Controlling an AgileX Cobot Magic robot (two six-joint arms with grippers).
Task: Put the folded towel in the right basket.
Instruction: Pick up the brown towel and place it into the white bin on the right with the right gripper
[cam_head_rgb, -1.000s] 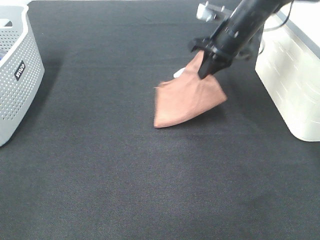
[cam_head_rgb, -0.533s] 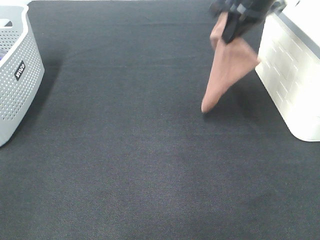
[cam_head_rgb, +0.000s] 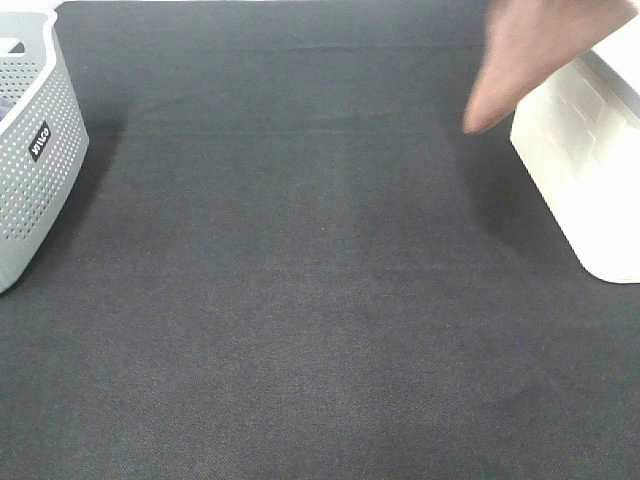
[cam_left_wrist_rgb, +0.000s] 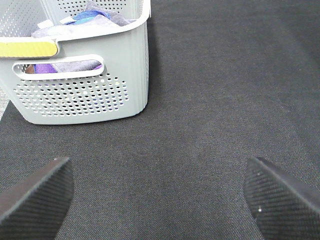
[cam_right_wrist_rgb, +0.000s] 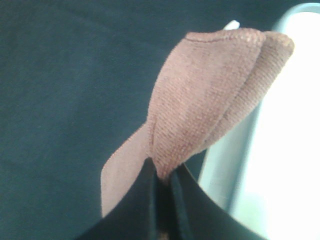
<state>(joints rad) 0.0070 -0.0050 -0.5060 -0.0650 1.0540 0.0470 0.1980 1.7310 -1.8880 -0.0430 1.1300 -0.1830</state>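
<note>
The folded towel (cam_head_rgb: 528, 52) is salmon-pink and hangs in the air at the top right of the exterior view, blurred, beside the left rim of the white right basket (cam_head_rgb: 590, 170). In the right wrist view my right gripper (cam_right_wrist_rgb: 162, 177) is shut on the towel (cam_right_wrist_rgb: 200, 105), which hangs over the dark mat next to the basket's pale rim (cam_right_wrist_rgb: 240, 150). The right arm itself is out of the exterior view. My left gripper (cam_left_wrist_rgb: 157, 192) is open and empty over the mat, facing the grey basket (cam_left_wrist_rgb: 82, 82).
A grey perforated basket (cam_head_rgb: 30, 150) with folded cloths inside stands at the left edge of the black mat (cam_head_rgb: 300, 300).
My right gripper has lifted the towel off the mat and carried it up and to the right, from mid-table to beside the white basket's rim. The arm has left the exterior view.
</note>
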